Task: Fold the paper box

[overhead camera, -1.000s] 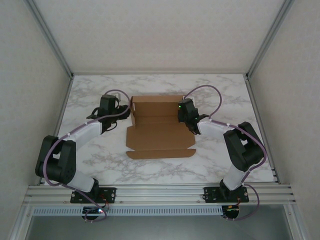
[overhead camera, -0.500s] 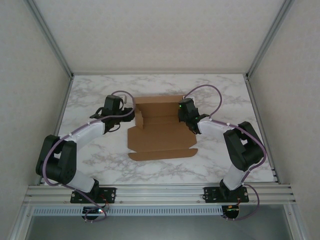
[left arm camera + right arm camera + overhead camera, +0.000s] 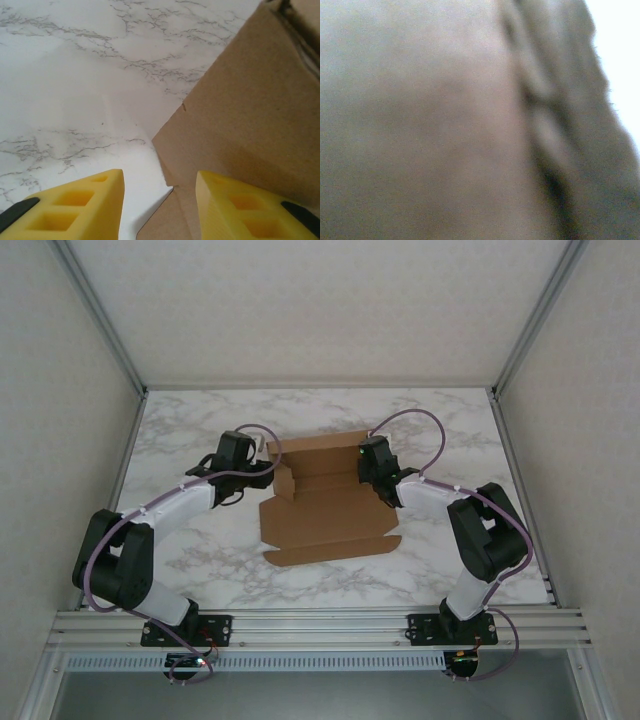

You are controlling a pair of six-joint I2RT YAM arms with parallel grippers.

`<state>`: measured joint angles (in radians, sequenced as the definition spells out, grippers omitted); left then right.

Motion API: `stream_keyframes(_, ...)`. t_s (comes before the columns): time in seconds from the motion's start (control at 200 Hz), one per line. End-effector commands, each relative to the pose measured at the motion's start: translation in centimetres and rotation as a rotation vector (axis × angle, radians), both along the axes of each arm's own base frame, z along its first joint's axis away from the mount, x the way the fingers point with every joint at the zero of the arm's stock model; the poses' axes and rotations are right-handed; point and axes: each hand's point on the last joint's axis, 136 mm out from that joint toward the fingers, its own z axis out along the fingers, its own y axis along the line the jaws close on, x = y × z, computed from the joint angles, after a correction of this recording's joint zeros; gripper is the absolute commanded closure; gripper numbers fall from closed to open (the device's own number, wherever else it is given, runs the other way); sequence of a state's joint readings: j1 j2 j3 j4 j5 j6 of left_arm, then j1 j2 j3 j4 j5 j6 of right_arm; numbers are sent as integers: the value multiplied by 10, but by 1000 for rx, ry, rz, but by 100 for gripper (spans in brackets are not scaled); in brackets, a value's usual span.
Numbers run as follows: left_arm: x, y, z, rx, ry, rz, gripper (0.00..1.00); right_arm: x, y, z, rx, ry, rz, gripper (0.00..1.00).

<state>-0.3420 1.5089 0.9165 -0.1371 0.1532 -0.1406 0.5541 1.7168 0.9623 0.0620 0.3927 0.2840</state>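
The paper box is brown cardboard lying mid-table, half formed, with its back wall and side flaps raised and its front flap flat. My left gripper is at the box's left side. In the left wrist view its yellow fingers stand apart, with the notched edge of a cardboard flap between them and the marble below. My right gripper sits against the box's right inner side. The right wrist view is blurred cardboard very close up, so its fingers are hidden.
The white marble table has open room left, right and in front of the box. Aluminium rails and pale walls enclose the sides and back. The arm bases are bolted to the near rail.
My left gripper has moved right, up to the box's left side. The box has slid and turned slightly right, and its left flap has been pushed further inward. The right gripper has stayed put.
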Motion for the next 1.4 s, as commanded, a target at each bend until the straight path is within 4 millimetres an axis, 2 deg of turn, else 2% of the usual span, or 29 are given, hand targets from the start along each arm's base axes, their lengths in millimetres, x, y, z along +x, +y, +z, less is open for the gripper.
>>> stream_keyframes(0.0, -12, -21, 3, 2, 19, -102, 58, -30, -6, -43, -54, 169, 36, 100)
stream_keyframes(0.541, -30, -25, 10, 15, 31, -139, 56, -29, -9, -42, -73, 168, 25, 100)
stream_keyframes(0.841, -41, -24, 2, 38, 56, -148, 56, -27, -12, -41, -82, 169, 9, 100)
stream_keyframes(1.132, -28, -14, 8, 64, 9, -85, 56, -24, -18, -36, -68, 148, -18, 100)
stream_keyframes(1.307, -10, -8, 12, 101, -27, -66, 56, -25, -14, -37, -61, 149, 8, 100)
stream_keyframes(1.397, -6, -8, 29, 81, -78, -50, 57, -25, -17, -38, -83, 150, 10, 100)
